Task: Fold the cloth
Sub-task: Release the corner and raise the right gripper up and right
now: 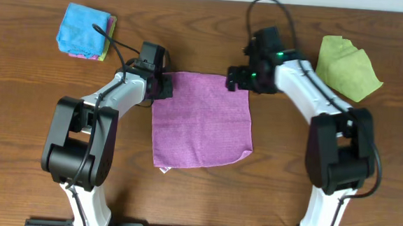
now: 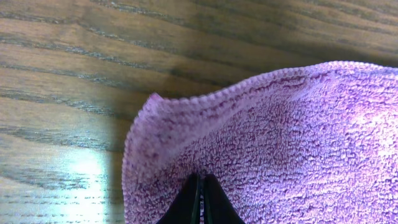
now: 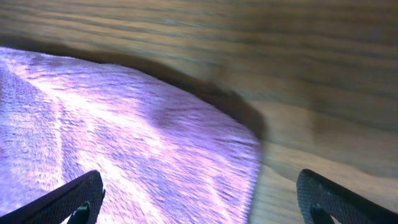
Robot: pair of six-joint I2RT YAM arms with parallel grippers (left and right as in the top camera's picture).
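A purple cloth (image 1: 201, 123) lies spread flat on the wooden table, its front right corner slightly turned. My left gripper (image 1: 163, 85) is at the cloth's far left corner; in the left wrist view its fingers (image 2: 201, 190) are shut on the purple cloth (image 2: 280, 137). My right gripper (image 1: 237, 80) is at the cloth's far right corner. In the right wrist view its fingers (image 3: 202, 193) are wide open, straddling the corner edge of the cloth (image 3: 143, 143), one over the cloth and one over bare wood.
A folded stack of cloths, blue on top (image 1: 86, 31), sits at the far left. A crumpled green cloth (image 1: 346, 67) lies at the far right. The table is brown wood (image 1: 34, 96).
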